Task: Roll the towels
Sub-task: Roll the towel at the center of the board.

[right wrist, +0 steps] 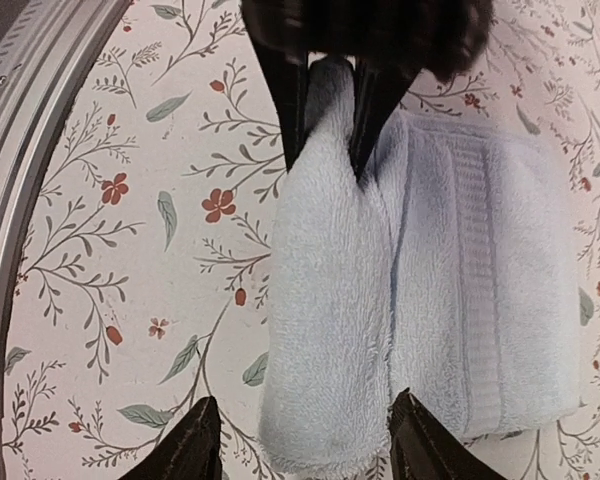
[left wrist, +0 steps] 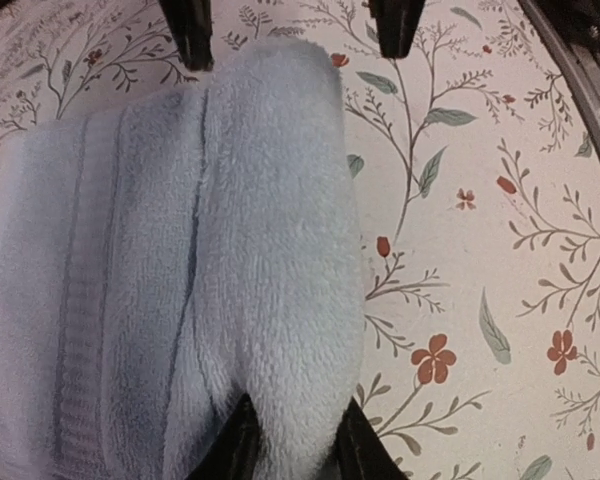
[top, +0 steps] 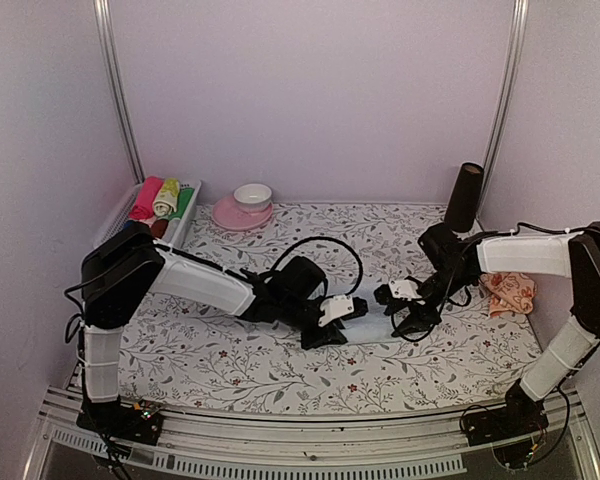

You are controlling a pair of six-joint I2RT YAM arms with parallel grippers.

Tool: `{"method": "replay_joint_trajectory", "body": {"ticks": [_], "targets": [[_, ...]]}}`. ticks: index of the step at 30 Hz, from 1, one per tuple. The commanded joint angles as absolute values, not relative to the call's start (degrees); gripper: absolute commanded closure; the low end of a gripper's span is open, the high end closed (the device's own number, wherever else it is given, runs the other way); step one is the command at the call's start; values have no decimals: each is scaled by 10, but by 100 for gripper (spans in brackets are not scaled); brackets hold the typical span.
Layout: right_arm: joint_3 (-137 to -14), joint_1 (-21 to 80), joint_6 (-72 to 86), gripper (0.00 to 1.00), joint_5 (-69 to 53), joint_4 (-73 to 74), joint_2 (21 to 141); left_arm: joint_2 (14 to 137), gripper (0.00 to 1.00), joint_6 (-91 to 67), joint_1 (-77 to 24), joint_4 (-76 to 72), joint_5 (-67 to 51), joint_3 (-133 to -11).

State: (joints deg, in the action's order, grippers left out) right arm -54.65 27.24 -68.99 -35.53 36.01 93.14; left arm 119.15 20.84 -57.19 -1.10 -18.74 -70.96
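Left wrist view: the left tool (left wrist: pixel 295 448) is clenched on the thick rolled fold of the blue towel (left wrist: pixel 180 250), with one finger on each side of the fold's end. The right tool (right wrist: pixel 305 452) stands released at the fold's other end. Its jaws are wide, one finger over bare sheet (right wrist: pixel 130 330) and the other over the flat part of the cloth.

The towel lies in the middle of the tabletop (top: pixel 230 360), between the two arms. The fold runs along the towel's edge nearest the metal rail (right wrist: pixel 20 150), and a strip of bare floral sheet separates fold and rail.

The peach towel (top: pixel 510 292) lies crumpled near the right edge, well apart from the blue one. A basket (top: pixel 115 222) and a pink plate (top: pixel 225 215) carrying a white bowl (top: pixel 252 194) sit along the back left, far from both tools.
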Motion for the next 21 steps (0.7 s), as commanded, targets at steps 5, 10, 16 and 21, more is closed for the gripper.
{"method": "replay_joint_trajectory", "body": {"ticks": [5, 10, 16, 21], "targets": [[-506, 279, -722, 41, -348, 284, 871, 1240, 77, 132, -513, 85, -316, -760], [-503, 300, -713, 41, -337, 271, 886, 1259, 76, 120, -496, 118, -357, -794], [-503, 320, -706, 42, -307, 259, 916, 1277, 76, 117, -488, 144, -385, -817], [-501, 326, -692, 44, -280, 240, 943, 1291, 75, 115, -484, 159, -393, -833]]}}
